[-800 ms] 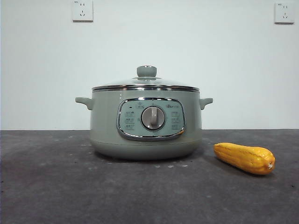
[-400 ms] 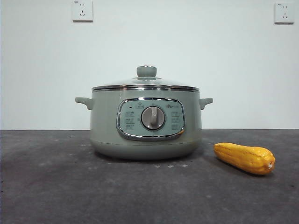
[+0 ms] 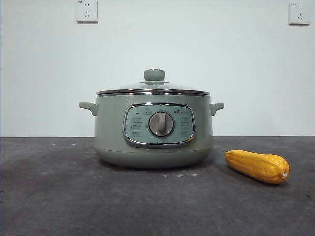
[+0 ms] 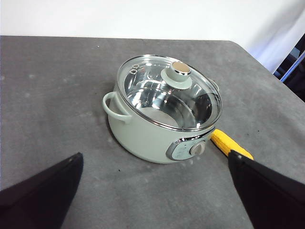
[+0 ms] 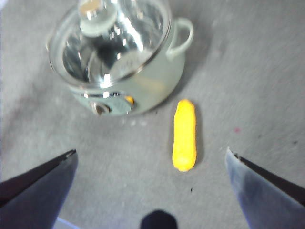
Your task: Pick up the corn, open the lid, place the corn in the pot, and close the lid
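While both arms hang above the dark grey table [image 3: 49, 196], the large round sage-green electric pot [image 3: 153, 130] stands at the centre of the front view, its chrome-framed panel and silver dial facing the camera, and the shallow-domed glass lid [image 3: 153, 88] with steel rim and green knob sits closed on it. The tapered yellow-orange corn [image 3: 257, 166] lies on the table at the lower right of that frame, near the pot but apart from it. The left gripper [image 4: 152, 191] and right gripper [image 5: 152, 186] each hold their black jaws spread wide, gripping nothing, and in the right wrist view the corn lies between the jaws, beyond their tips.
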You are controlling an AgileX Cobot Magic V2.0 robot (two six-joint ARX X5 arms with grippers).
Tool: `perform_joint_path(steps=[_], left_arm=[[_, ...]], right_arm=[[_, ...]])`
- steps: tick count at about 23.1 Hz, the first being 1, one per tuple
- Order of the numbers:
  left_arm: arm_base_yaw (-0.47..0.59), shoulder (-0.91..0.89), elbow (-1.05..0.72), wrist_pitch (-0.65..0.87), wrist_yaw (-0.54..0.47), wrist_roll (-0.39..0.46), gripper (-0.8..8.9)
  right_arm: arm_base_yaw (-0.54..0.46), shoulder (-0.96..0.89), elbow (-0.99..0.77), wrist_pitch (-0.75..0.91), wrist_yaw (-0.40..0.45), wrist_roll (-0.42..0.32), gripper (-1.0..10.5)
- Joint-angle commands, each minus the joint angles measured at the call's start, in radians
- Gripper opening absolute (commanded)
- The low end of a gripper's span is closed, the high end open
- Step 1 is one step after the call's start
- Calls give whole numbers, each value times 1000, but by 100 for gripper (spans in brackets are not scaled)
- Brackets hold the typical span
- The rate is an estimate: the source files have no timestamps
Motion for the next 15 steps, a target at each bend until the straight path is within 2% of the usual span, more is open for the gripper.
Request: perform_joint_path(steps=[1,8,15], left_arm=[[-2,4,5,5,4,-2,601],[-2,5,5,5,5,-2,600],[-2,5,5,4,4,-2,600]], right_arm=[[47,116,1,16,26,-27,535],[165,479,1,101,161,-38,532],[239,713,1,176,253,-37,530]])
